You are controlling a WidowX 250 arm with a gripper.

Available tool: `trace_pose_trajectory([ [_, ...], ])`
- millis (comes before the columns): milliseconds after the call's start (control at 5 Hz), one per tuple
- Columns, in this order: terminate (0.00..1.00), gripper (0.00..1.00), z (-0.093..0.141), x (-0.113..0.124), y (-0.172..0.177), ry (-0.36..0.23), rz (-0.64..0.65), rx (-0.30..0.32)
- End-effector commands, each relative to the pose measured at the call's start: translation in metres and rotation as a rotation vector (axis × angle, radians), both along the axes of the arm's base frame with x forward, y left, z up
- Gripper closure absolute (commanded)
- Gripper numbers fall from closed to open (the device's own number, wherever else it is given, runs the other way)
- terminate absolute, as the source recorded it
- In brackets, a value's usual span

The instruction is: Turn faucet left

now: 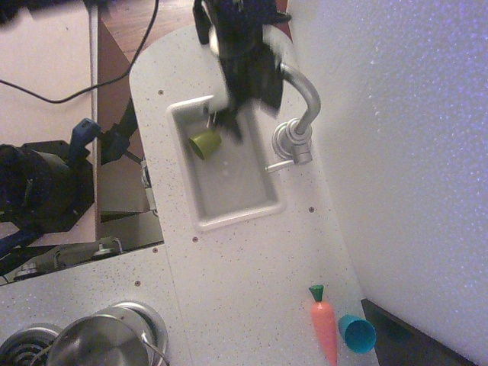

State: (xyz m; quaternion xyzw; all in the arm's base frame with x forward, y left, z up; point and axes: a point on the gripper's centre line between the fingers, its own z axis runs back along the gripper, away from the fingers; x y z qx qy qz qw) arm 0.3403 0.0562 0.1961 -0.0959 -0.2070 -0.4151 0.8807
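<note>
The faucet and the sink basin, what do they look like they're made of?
The faucet looks like polished metal, or chromed plastic: silver, with bright glints along its curved spout. The sink basin looks like matte pale grey moulded plastic: dull, rounded corners, no sharp reflections.
</note>
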Motion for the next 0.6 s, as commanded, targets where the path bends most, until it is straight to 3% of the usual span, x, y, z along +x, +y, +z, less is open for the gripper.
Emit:
trace_pose_trajectory([
  [0,0.0,0.0,0.0301,0.0001,0.0341,-0.073,0.066,0.058],
  [400,0.0,0.0,0.0274,0.002,0.0305,-0.037,0.057,0.111],
])
